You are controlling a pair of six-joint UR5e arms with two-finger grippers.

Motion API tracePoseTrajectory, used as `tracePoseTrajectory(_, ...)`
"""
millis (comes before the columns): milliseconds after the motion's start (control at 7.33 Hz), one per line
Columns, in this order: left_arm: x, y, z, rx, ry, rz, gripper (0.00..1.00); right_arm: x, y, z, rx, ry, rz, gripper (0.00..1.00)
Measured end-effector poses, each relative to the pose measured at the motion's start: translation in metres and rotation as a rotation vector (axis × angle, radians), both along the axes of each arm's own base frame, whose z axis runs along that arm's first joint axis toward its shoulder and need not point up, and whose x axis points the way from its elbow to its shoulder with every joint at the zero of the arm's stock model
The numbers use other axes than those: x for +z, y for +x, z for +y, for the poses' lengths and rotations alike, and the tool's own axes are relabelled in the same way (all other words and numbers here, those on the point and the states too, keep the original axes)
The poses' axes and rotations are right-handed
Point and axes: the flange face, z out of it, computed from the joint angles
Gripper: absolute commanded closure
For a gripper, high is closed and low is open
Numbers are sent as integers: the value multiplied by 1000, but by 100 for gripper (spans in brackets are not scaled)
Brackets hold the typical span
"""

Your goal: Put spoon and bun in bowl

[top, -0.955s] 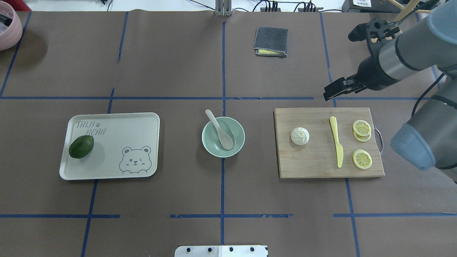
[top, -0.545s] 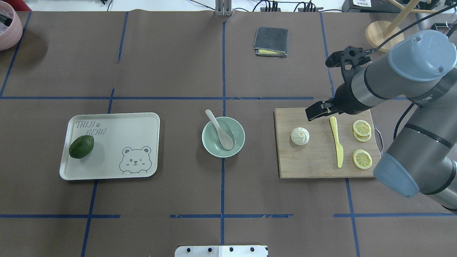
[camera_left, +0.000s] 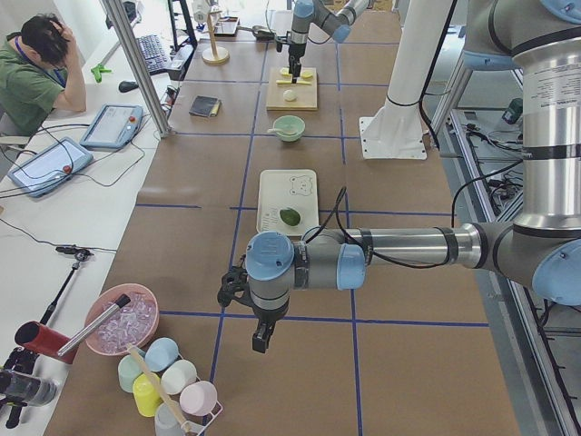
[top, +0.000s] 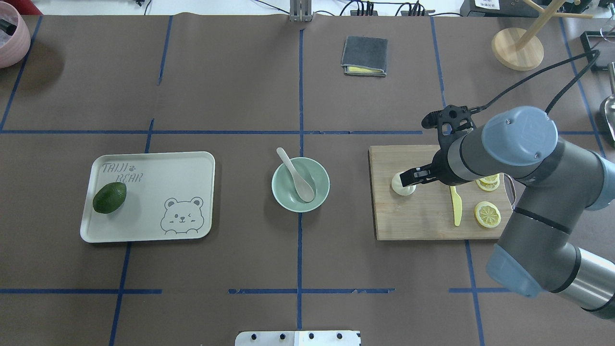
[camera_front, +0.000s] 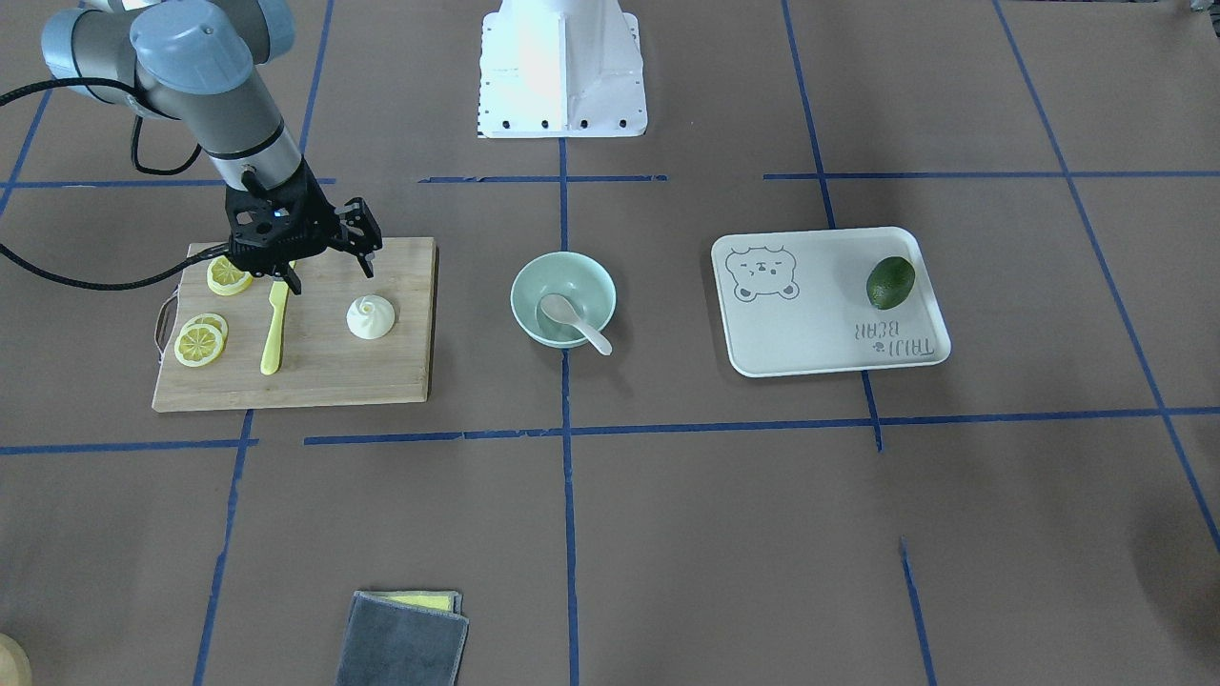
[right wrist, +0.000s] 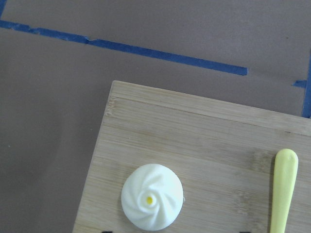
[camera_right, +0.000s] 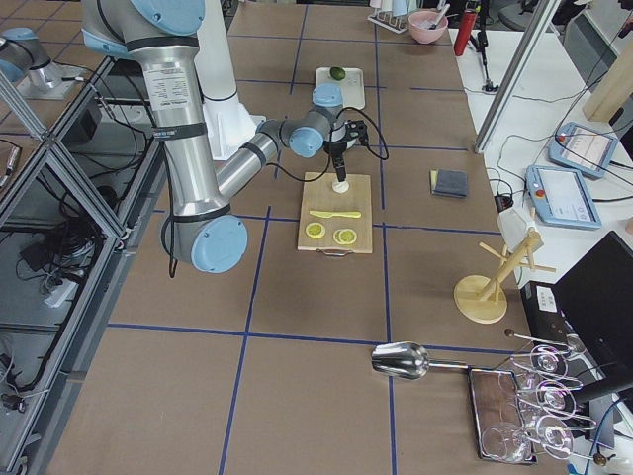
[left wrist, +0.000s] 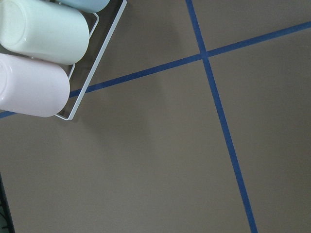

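Note:
The white spoon [top: 298,178] lies in the mint-green bowl [top: 277,194] at table centre, its handle sticking out over the far-left rim. The white bun [camera_front: 370,317] sits on the wooden cutting board [top: 413,221], to the right of the bowl. My right gripper [camera_front: 329,273] is open and hovers just above the bun, not touching it. The right wrist view shows the bun [right wrist: 152,202] right below. My left gripper [camera_left: 259,343] shows only in the exterior left view, far off to the left near a cup rack; I cannot tell whether it is open or shut.
A yellow knife [top: 455,206] and lemon slices [top: 487,214] lie on the board right of the bun. A white bear tray [top: 158,192] with an avocado [top: 109,197] lies left of the bowl. A grey cloth [top: 364,55] lies at the far middle.
My right arm has swung in from beyond the board's far right corner, moving left and nearer, and its gripper has come over the bun. Spoon, bowl and bun have not moved.

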Motion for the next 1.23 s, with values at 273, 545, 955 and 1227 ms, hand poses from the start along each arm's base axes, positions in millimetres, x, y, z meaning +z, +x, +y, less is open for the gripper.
tracePoseTrajectory(273, 17, 1, 18, 1, -38, 4, 0, 13, -24, 5, -6, 4, 28, 18)
tracePoseTrajectory(545, 24, 2, 27, 2, -54, 5, 0, 20, -38, 5, -4, 6, 47, 42)
tracePoseTrajectory(955, 25, 2, 28, 5, -53, 6, 0, 16, -51, 5, 17, -7, 44, 100)
tracePoseTrajectory(1227, 25, 2, 28, 6, -51, 6, 0, 7, -56, 6, 23, -11, 29, 100)
